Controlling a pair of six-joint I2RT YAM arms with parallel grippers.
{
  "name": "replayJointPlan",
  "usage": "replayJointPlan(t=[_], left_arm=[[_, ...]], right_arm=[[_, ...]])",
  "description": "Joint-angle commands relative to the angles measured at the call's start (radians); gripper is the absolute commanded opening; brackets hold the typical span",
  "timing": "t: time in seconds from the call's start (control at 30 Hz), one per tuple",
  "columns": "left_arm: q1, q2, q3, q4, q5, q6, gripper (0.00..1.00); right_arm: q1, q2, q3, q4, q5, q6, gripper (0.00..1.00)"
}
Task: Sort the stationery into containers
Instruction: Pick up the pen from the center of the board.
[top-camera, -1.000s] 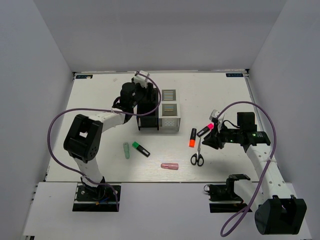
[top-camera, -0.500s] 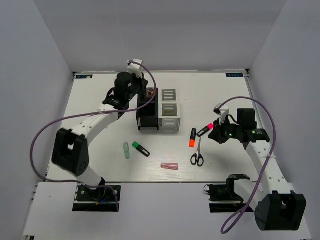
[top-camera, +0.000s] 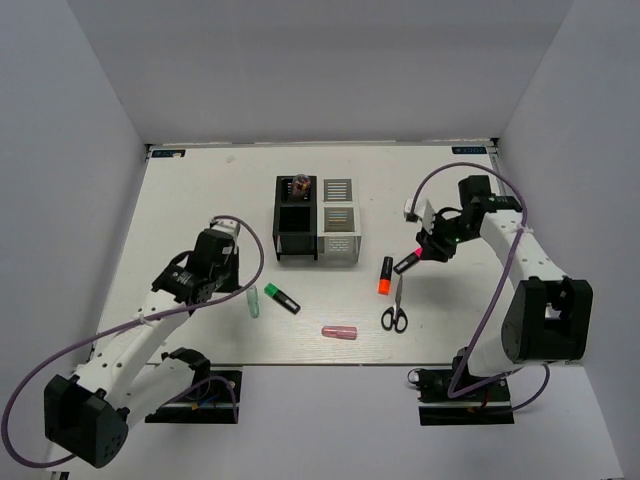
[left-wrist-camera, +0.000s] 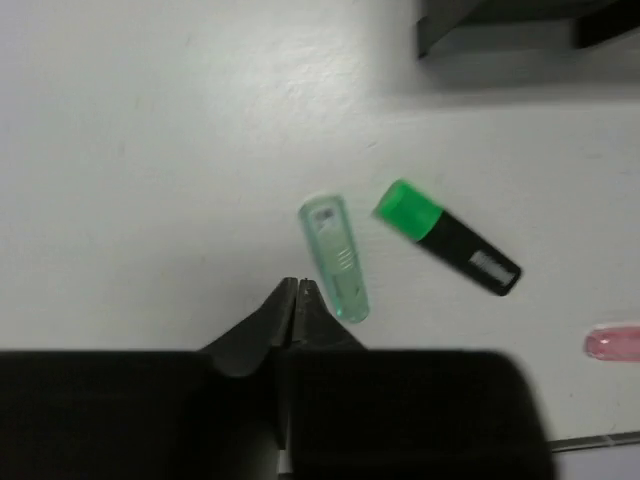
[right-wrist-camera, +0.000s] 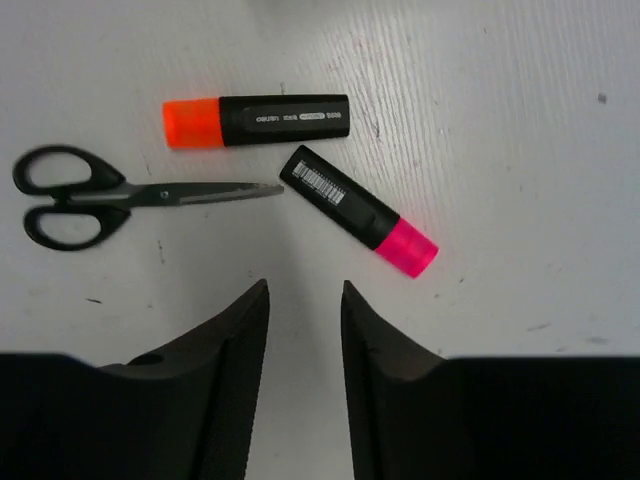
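top camera looks down from behind; wrist cameras close above same table (top-camera: 190, 200).

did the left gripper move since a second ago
Yes, the left gripper left the black organiser, moving toward the near edge, now beside the pale green tube.

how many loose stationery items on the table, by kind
highlighters: 3 (green-capped black highlighter, orange-capped black highlighter, pink-capped black highlighter)
stubby tubes: 2 (pale green stubby tube, pink stubby tube)
scissors: 1 (black-handled scissors)
total: 6
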Motion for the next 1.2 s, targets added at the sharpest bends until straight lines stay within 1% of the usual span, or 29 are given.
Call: replayJointPlan(t=[0.0, 0.03, 0.07, 0.1, 0.13, 0.17, 0.2, 0.23, 0.3, 0.37, 0.5, 0.53, 0.6, 0.63, 0.8, 0.97, 1.1, 1.13, 1.17], left_arm=[[0.047, -0.026, -0.043, -0.074, 0.011, 0.01, 0.04], [0.047, -0.038, -0.064, -0.055, 0.018, 0.011, 0.13], [0.047, -0.044, -0.078, -0.034, 0.028, 0.008, 0.57], [0.05, -0.047, -0.087, -0.022, 0.039, 0.008, 0.65], [0.058, -0.05, -0.104, -0.012, 0.042, 0.01, 0.67], [0.075, -0.047, -0.103, -0.015, 0.073, 0.011, 0.69], [0.09, -0.05, -0.098, -0.015, 0.071, 0.013, 0.7], [0.093, -0.055, -0.101, -0.011, 0.074, 0.014, 0.71], [0.113, -0.066, -0.109, 0.008, 0.1, 0.005, 0.71], [0.139, -0.075, -0.123, 0.014, 0.136, -0.003, 0.71], [0.158, -0.084, -0.14, 0.012, 0.15, -0.009, 0.71], [0.156, -0.089, -0.14, 0.017, 0.151, -0.004, 0.71], [0.159, -0.09, -0.138, 0.017, 0.16, -0.007, 0.71], [0.168, -0.09, -0.141, 0.018, 0.165, -0.01, 0.71], [0.175, -0.09, -0.144, 0.021, 0.174, -0.015, 0.71], [0.175, -0.101, -0.149, 0.02, 0.171, -0.015, 0.71], [0.173, -0.106, -0.147, 0.018, 0.169, -0.015, 0.71], [0.173, -0.103, -0.149, 0.014, 0.168, -0.015, 0.71], [0.175, -0.106, -0.15, 0.017, 0.166, -0.013, 0.71]], right_arm=[[0.002, 0.015, 0.018, -0.151, -0.04, -0.758, 0.37], [0.002, 0.094, 0.048, -0.183, -0.032, -0.798, 0.37], [0.001, 0.13, 0.17, -0.259, -0.032, -0.861, 0.39], [0.0, 0.158, 0.22, -0.374, -0.03, -0.902, 0.42], [0.0, 0.261, 0.265, -0.431, -0.032, -0.938, 0.45], [-0.001, 0.288, 0.35, -0.474, -0.036, -1.023, 0.52], [0.0, 0.32, 0.354, -0.511, -0.043, -1.027, 0.53], [0.005, 0.333, 0.34, -0.492, -0.041, -1.031, 0.53], [0.013, 0.33, 0.284, -0.367, -0.038, -1.041, 0.57], [0.025, 0.349, 0.234, -0.293, -0.02, -1.039, 0.57], [0.046, 0.422, 0.268, -0.328, 0.014, -1.065, 0.56], [0.05, 0.426, 0.254, -0.303, 0.02, -1.061, 0.56], [0.065, 0.409, 0.205, -0.254, 0.042, -1.029, 0.56], [0.066, 0.405, 0.169, -0.173, 0.061, -1.009, 0.56], [0.106, 0.451, 0.148, -0.125, 0.111, -0.97, 0.56], [0.134, 0.458, 0.125, -0.029, 0.16, -0.906, 0.56], [0.168, 0.481, 0.13, -0.024, 0.207, -0.872, 0.56], [0.181, 0.488, 0.131, -0.021, 0.245, -0.87, 0.56], [0.191, 0.491, 0.128, -0.019, 0.262, -0.864, 0.53]])
